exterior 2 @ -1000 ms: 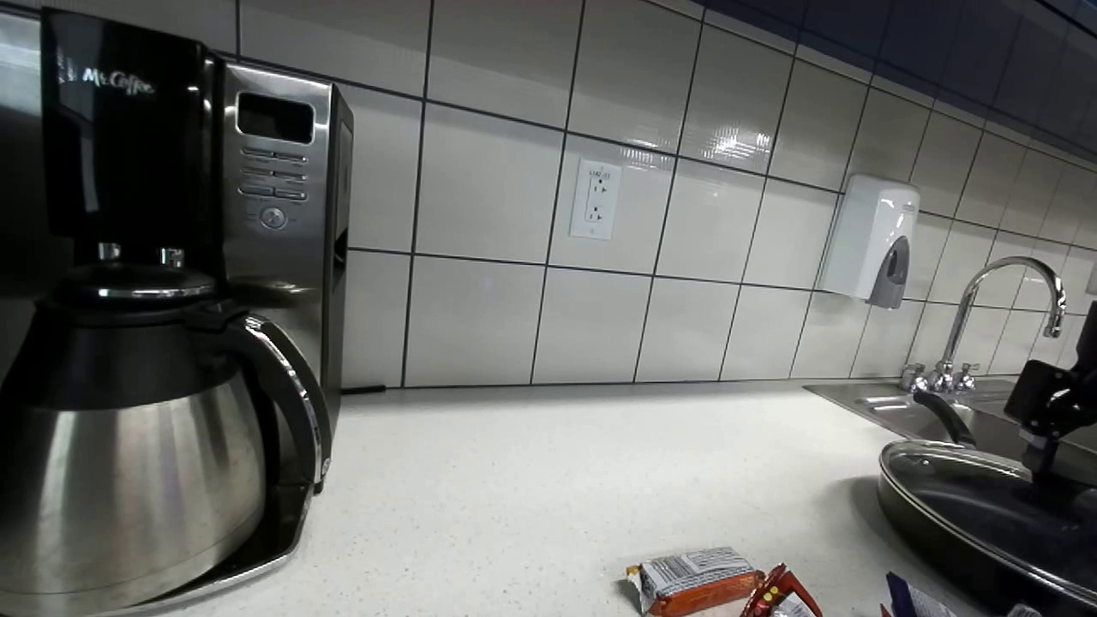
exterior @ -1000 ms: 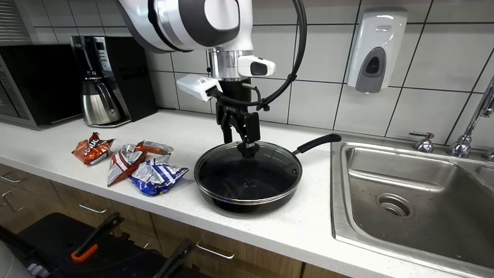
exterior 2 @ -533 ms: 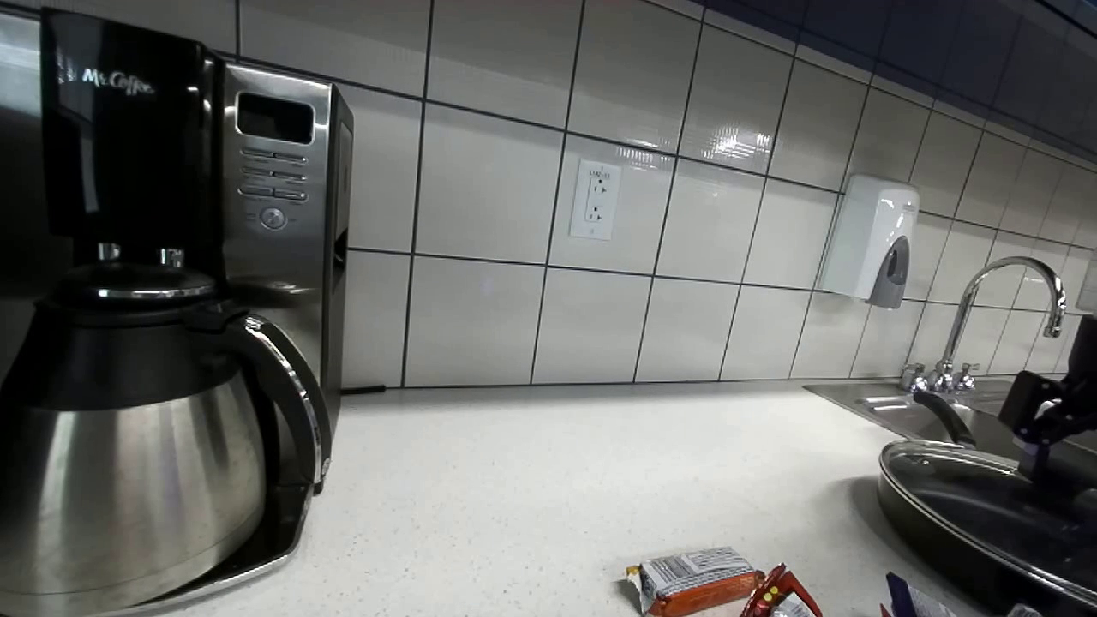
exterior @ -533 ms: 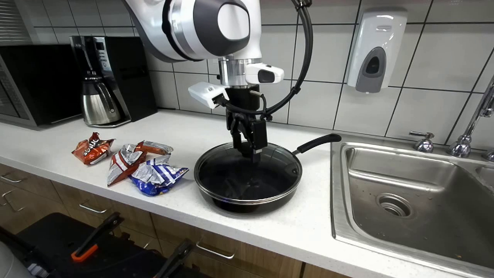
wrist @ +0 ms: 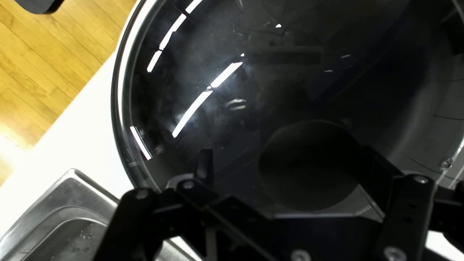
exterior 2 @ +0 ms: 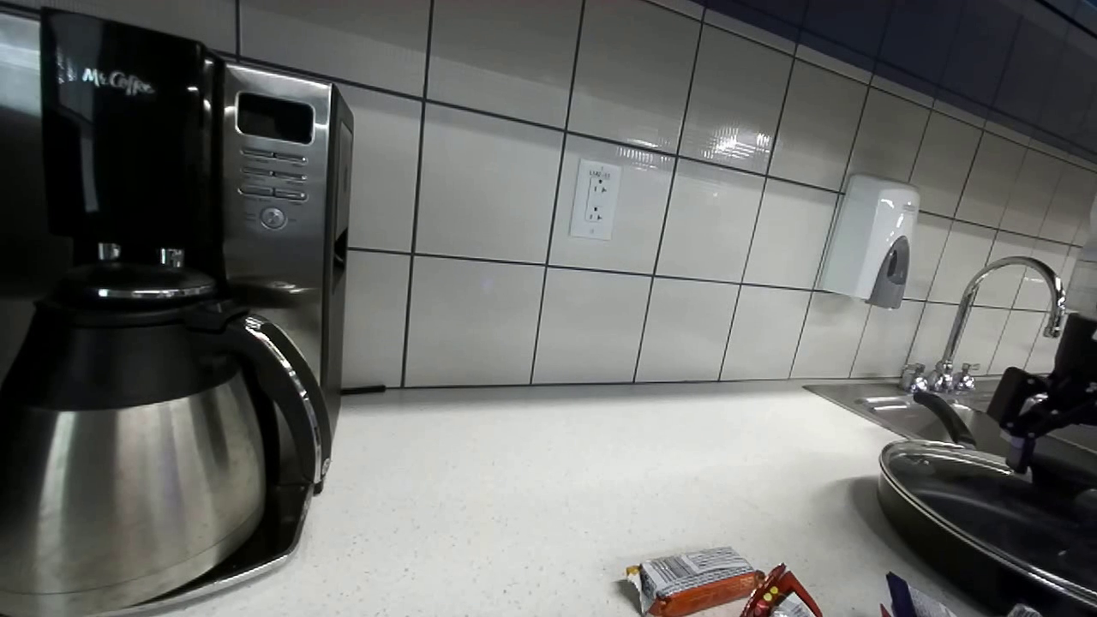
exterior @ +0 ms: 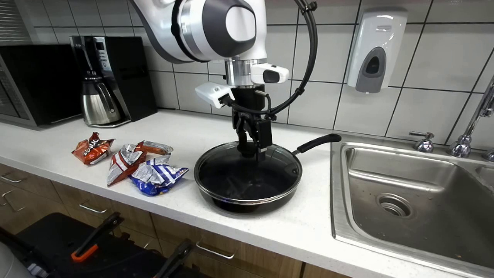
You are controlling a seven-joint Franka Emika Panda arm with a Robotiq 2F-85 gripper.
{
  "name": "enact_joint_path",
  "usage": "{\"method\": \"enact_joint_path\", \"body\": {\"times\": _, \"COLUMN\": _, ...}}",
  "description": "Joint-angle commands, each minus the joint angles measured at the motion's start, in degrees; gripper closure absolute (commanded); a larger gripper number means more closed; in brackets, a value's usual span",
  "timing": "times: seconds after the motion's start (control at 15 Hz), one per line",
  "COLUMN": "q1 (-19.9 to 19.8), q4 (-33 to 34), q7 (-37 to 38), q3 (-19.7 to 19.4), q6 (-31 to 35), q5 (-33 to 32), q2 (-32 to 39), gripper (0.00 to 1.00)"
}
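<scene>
Tool (exterior: 253, 150) shifted toward sink (exterior: 424, 231), jaws apart, lid knob (wrist: 308, 168) between; any contact hard to make out

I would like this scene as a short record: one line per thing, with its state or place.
Gripper: open
Fingers: apart, with the knob between them in the wrist view; contact unclear
Lid: glass, on the pan
Pan: on the counter, handle toward the sink
Packets: red and blue, beside the pan
Coffee maker: on the counter
Soap dispenser: on the tiled wall

The arm (exterior: 216, 33) is white and grey, its cable (exterior: 313, 46) and hand (exterior: 252, 150) black.
</scene>
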Motion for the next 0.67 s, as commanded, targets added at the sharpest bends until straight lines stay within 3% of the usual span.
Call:
{"method": "enact_joint_path", "body": {"times": 0.0, "q1": 0.8, "q4": 1.3, "q7": 2.1, "q3": -0.2, "q6": 0.3, "q5": -0.8, "q2": 1.2, "gripper": 0.00}}
{"method": "enact_joint_path", "body": {"times": 0.07, "q1": 0.9, "q4": 1.3, "q7": 2.1, "q3": -0.2, "q6": 0.3, "q5": -0.7, "q2": 1.3, "gripper": 0.25}}
{"method": "enact_joint_path", "body": {"times": 0.13, "q1": 1.1, "q4": 1.4, "q7": 2.2, "q3": -0.2, "q6": 0.3, "q5": -0.6, "q2": 1.3, "gripper": 0.26}}
{"method": "enact_joint_path", "body": {"times": 0.4, "q1": 2.0, "q4": 1.6, "q7": 3.1, "q3": 0.1, "q6": 0.1, "q5": -1.3, "q2": 0.5, "gripper": 0.58}}
{"method": "enact_joint_path", "body": {"times": 0.6, "q1": 2.2, "q4": 1.5, "q7": 4.2, "q3": 0.1, "q6": -0.6, "q5": -2.4, "q2": -0.8, "gripper": 0.61}}
